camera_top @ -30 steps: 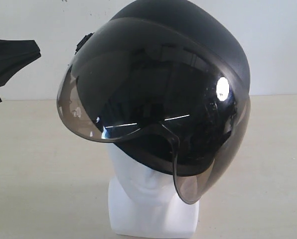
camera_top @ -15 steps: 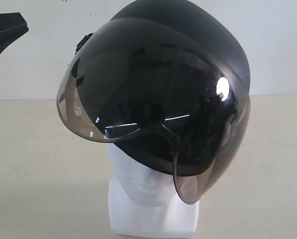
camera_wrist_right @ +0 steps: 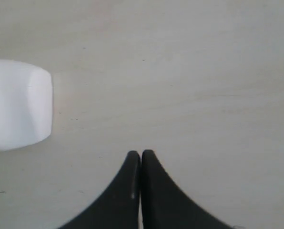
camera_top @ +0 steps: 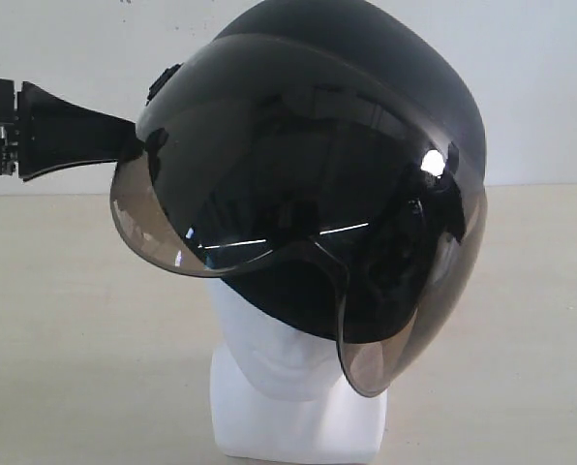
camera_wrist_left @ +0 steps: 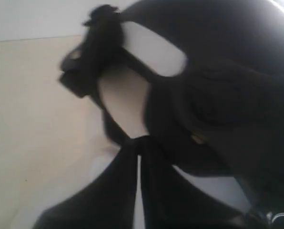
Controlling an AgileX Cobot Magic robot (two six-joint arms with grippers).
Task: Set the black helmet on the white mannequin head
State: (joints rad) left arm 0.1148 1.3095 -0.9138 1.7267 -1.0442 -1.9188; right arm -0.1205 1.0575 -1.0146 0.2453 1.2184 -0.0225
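Under black helmet (camera_top: 366, 58): white mannequin head (camera_top: 269, 354) mostly hidden | left tool (camera_wrist_left: 138, 141), right tool (camera_wrist_right: 141, 153) clenched

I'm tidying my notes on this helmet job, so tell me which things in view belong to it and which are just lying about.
Part of the job:
- helmet, sitting on the head
- mannequin head
- left end effector, shut, by the visor's edge
- right end effector, shut, over the table

Just there:
- table
- wall
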